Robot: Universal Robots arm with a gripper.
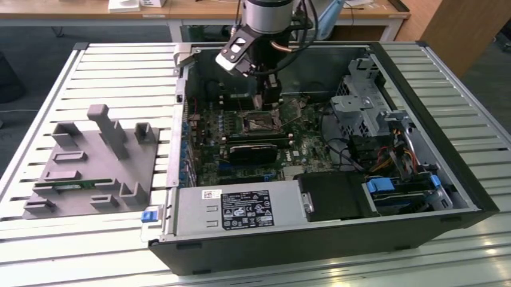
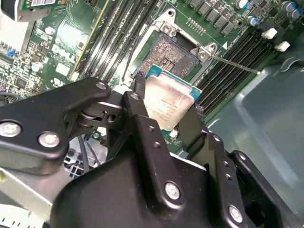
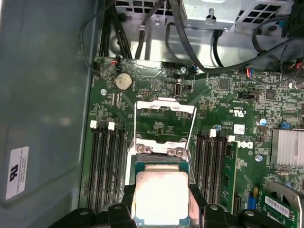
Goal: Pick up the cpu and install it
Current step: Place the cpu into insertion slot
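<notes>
The cpu [image 2: 168, 102], a small square chip with a silver-grey metal top and green rim, sits clamped between the two black fingers [image 2: 135, 107] of my gripper [image 2: 166, 111], which is shut on it. In the first wrist view the cpu [image 3: 161, 197] hangs just beside the open socket [image 3: 161, 152], whose metal load frame [image 3: 165, 107] is swung back. The socket's bare contact field [image 2: 166, 52] lies a little beyond the chip. In the exterior view my gripper [image 1: 269, 106] reaches down into the open computer case, right above the socket [image 1: 259, 122].
Memory slots [image 3: 107, 161] flank the socket on both sides. A finned heatsink [image 3: 287, 147] and loose cables [image 3: 213, 47] lie nearby. A power supply [image 1: 239, 209] and drive cage [image 1: 367, 101] fill the case. A grey tray [image 1: 88, 161] holding a green memory stick [image 1: 76, 186] stands on the exterior view's left.
</notes>
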